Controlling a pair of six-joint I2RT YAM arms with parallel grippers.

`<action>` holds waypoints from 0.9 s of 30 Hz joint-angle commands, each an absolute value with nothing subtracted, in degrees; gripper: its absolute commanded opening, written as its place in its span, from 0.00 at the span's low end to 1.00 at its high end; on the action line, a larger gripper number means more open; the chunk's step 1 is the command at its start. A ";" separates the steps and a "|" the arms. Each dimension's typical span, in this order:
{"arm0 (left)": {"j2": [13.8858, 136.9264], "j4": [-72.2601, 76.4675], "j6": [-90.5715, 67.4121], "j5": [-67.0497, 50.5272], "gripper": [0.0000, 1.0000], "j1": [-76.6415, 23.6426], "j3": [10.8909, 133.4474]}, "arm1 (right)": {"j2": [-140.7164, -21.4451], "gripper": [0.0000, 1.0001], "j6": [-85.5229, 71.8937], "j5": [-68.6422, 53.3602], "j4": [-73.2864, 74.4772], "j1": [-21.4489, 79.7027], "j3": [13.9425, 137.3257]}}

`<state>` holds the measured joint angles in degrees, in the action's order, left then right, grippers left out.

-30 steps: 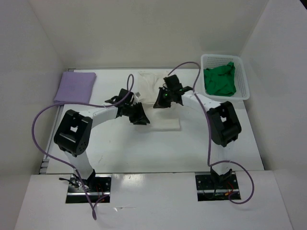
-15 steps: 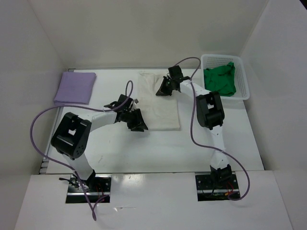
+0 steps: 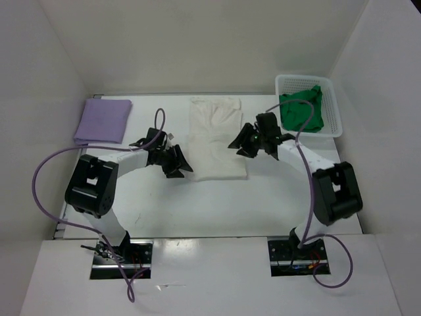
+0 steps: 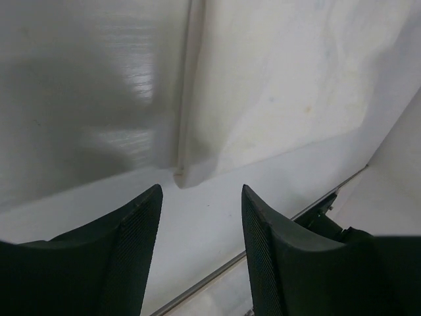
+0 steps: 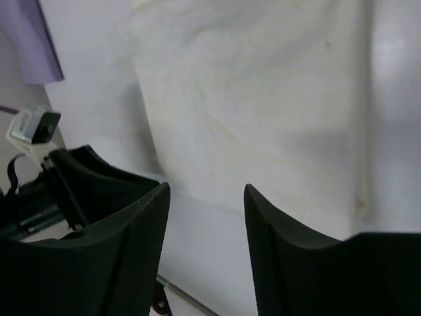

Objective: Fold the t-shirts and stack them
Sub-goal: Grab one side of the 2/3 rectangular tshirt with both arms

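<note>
Right pincer [image 3: 237, 142] pulled back, gaping, over off-white shirt [image 3: 212, 138].

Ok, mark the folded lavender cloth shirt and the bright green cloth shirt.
folded lavender cloth shirt [image 3: 103, 120]: top view, its middle.
bright green cloth shirt [image 3: 297, 116]: top view, its crumpled middle.

Overhead view, two close wrist views, shared off-white shirt [image 3: 217, 139]

A white plastic mesh basket [image 3: 300, 80] stands at the far right corner of the table [image 3: 217, 204], just beside the right wall. The table is white and plain, with white panels [image 3: 197, 46] on the left, far and right sides.
</note>
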<state>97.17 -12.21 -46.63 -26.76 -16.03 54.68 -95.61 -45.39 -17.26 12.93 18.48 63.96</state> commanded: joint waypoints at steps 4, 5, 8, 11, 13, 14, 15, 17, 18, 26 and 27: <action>102.73 -9.94 -44.74 -31.19 0.59 -16.44 54.93 | -84.81 0.62 -48.70 -13.00 9.05 16.00 47.56; 103.27 -9.93 -44.74 -31.20 0.59 -16.44 54.93 | -84.81 0.62 -48.00 -13.01 9.57 15.47 46.68; 104.58 -9.40 -44.74 -31.73 0.58 -16.44 54.93 | -85.52 0.62 -47.99 -13.01 8.80 15.47 43.86; 105.20 -8.27 -44.74 -31.73 0.55 -16.96 53.88 | -86.83 0.63 -47.99 -11.61 7.30 15.47 43.24; 105.90 -7.57 -45.35 -31.11 0.52 -16.96 53.88 | -89.64 0.63 -47.99 -11.08 7.29 15.47 43.24; 105.91 -7.56 -45.35 -31.11 0.49 -16.96 53.88 | -90.69 0.61 -47.47 -11.07 6.60 15.47 44.03; 106.43 -7.04 -45.35 -31.11 0.47 -16.96 53.88 | -92.70 0.59 -47.46 -11.60 6.59 15.47 44.03; 106.44 -7.03 -45.97 -31.11 0.42 -16.96 53.88 | -93.43 0.45 -47.46 -13.09 5.45 15.47 44.03; 106.44 -6.51 -45.97 -31.11 0.39 -16.96 53.88 | -94.21 0.41 -47.46 -13.10 5.45 15.47 44.03; 102.31 -10.63 -43.78 -29.88 0.01 -17.49 52.12 | -86.59 0.00 -47.99 -14.15 7.55 15.47 40.26; 100.13 -12.29 -43.25 -29.88 0.00 -17.49 51.34 | -85.18 0.00 -48.60 -14.15 9.21 17.47 39.64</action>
<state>104.27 -8.05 -46.33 -30.98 -17.19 53.43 -90.54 -48.42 -14.76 7.18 15.64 41.58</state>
